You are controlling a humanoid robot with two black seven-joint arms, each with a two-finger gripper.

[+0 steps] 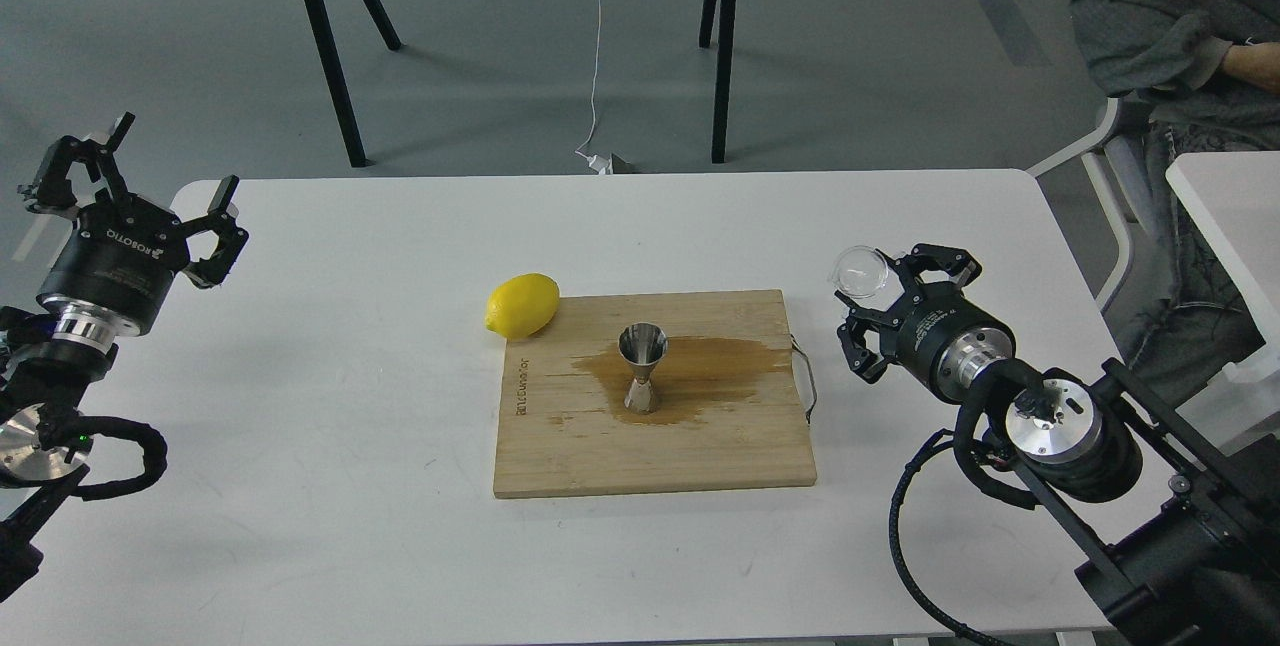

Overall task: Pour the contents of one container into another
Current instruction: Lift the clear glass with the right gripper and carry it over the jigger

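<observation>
White table [350, 486], wet board [700, 446], hourglass steel jigger [642, 366]

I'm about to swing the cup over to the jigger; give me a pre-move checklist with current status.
1. Clear cup held in right pincer: ok.
2. Cup's contents: cannot tell, looks clear.
3. Jigger upright on cutting board: ok.
4. Board dry: not ok, brown wet patch around the jigger.
5. Lemon off the cup's path, at board's far left corner: ok.
6. Left pincer open, away at table's left edge: ok.

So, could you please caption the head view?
Right claw holds small clear cup beside steel hourglass jigger on stained wooden board.
</observation>
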